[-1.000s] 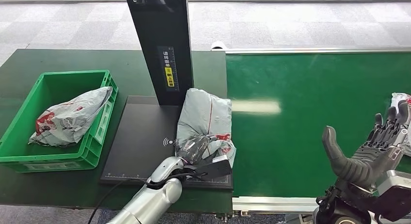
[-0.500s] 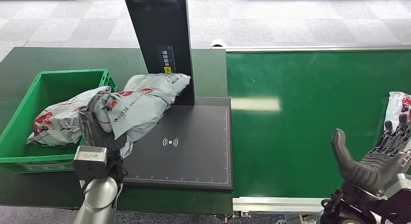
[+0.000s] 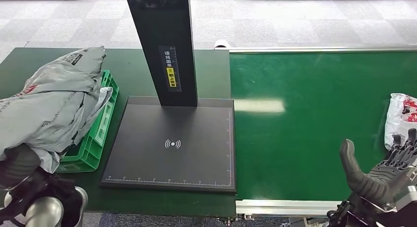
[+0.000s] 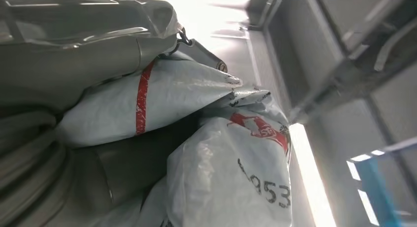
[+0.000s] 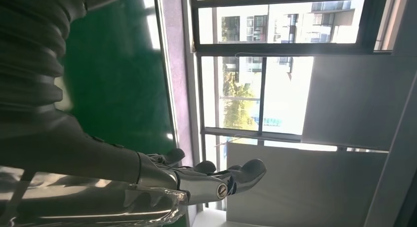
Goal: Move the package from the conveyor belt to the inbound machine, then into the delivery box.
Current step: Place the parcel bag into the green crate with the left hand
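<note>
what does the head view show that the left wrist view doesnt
Head view alone: the green delivery box, the black inbound machine with its upright post, the green conveyor belt, a second package at the belt's far right, and the open right hand.

Left wrist view alone: close print on the held bag, a red stripe and dark digits, with ceiling lights beyond.

Both: the grey package gripped by the left hand, raised over the box.
</note>
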Motion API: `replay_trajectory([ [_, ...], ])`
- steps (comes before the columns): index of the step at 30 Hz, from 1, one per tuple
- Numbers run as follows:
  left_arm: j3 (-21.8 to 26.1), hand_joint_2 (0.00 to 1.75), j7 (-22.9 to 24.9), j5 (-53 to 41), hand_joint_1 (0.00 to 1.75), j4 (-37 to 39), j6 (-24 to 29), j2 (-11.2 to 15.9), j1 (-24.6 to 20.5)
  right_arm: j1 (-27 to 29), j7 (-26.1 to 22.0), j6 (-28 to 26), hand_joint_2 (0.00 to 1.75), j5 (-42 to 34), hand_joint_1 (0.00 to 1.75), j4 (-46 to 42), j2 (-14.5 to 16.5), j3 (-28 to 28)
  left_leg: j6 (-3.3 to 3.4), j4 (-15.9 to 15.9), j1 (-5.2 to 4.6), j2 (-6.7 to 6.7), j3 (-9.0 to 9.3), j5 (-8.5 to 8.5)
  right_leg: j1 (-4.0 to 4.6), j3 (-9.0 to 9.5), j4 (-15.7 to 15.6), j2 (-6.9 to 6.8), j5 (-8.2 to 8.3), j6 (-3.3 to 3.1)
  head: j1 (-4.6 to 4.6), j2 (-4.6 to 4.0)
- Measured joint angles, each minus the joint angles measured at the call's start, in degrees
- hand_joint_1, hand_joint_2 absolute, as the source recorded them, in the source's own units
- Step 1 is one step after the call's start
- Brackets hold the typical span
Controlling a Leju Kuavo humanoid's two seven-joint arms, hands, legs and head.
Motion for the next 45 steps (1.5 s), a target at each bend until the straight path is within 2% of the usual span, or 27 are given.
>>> replay_trajectory([
  [4, 4.8, 1.75, 6.0, -2.6, 1.75, 11.6, -4.2, 1.8, -6.9, 0.3, 0.1, 0.7, 1.75, -0.3, 0.0, -0.1, -0.2, 0.8, 0.01, 0.0, 0.0, 0.0, 0.03, 0.12, 0.0, 0.06, 0.0, -0.05, 0.15, -0.06, 0.0, 0.0],
  [7, 8.6, 1.75, 9.7, -8.2, 1.75, 27.4, -3.9, 4.2, -16.7, -0.9, 0.9, 1.3, 1.75, -0.2, 0.0, 0.3, -0.3, 1.5, -0.02, 0.0, 0.0, 0.04, 0.04, 0.33, 0.0, 0.04, 0.0, -0.03, 0.37, -0.1, 0.01, 0.0],
  [11, 12.3, 1.75, 11.4, -14.7, 1.75, 48.2, -2.6, 7.1, -28.0, -2.2, 1.7, 1.3, 1.75, 0.2, 0.0, 0.8, -0.4, 2.3, -0.06, 0.0, 0.04, 0.19, 0.06, 0.39, 0.06, 0.02, 0.0, 0.1, 0.51, -0.19, 0.0, 0.0],
  [13, 12.8, 1.75, 12.4, -16.7, 1.75, 55.4, -2.2, 7.9, -31.2, -2.4, 1.9, 1.2, 1.75, 0.2, 0.0, 1.0, -0.4, 2.6, -0.06, 0.0, 0.04, 0.18, 0.06, 0.39, 0.06, 0.02, 0.1, 0.1, 0.5, -0.18, 0.01, 0.0],
  [16, 13.2, 1.75, 12.8, -17.5, 1.75, 62.3, -2.0, 8.4, -33.9, -2.6, 2.1, 1.1, 1.75, 0.3, 0.0, 1.2, -0.5, 2.8, -0.06, 0.0, 0.04, 0.17, 0.04, 0.38, 0.06, 0.01, 0.1, 0.09, 0.49, -0.17, 0.01, 0.0],
  [23, 14.2, 1.75, 14.1, -19.6, 1.75, 71.9, -1.9, 9.2, -37.4, -2.4, 2.2, 0.2, 1.75, 0.3, 0.0, 1.6, -1.0, 3.3, -0.07, 0.0, 0.04, 0.16, 0.05, 0.37, 0.06, 0.04, 0.0, 0.08, 0.45, -0.17, 0.01, 0.0],
  [30, 15.3, 1.75, 13.3, -19.6, 1.75, 76.1, -0.9, 9.9, -39.1, -2.4, 2.2, -0.3, 1.75, -0.1, 0.0, 2.2, -1.6, 3.7, -0.09, 0.0, 0.05, 0.16, 0.17, 0.4, 0.07, 0.14, 0.1, 0.08, 0.46, -0.19, 0.01, 0.0],
  [34, 16.2, 1.75, 17.9, -23.2, 1.74, 77.6, 1.7, 10.4, -39.8, -2.8, 2.2, -1.0, 1.75, -0.3, 0.0, 2.7, -1.8, 3.8, -0.1, 0.0, 0.05, 0.16, 0.19, 0.4, 0.07, 0.16, 0.1, 0.1, 0.47, -0.19, 0.01, 0.0],
  [39, 22.7, 1.75, 25.8, -37.7, 1.74, 77.7, 2.4, 11.6, -40.0, -3.6, 2.2, -1.9, 1.75, -0.3, 0.0, 3.9, -2.1, 4.0, -0.1, 0.0, 0.06, 0.18, 0.21, 0.39, 0.09, 0.12, 0.1, 0.13, 0.47, -0.19, 0.01, 0.0],
  [45, 32.6, 1.75, 28.9, -49.5, 1.69, 77.1, 2.5, 13.3, -39.6, -3.7, 2.1, -2.1, 1.75, -0.7, 0.0, 4.8, -2.4, 4.1, -0.12, 0.0, 0.1, 0.23, 0.08, 0.4, 0.13, -0.01, 0.2, 0.18, 0.46, -0.2, 0.02, 0.0],
])
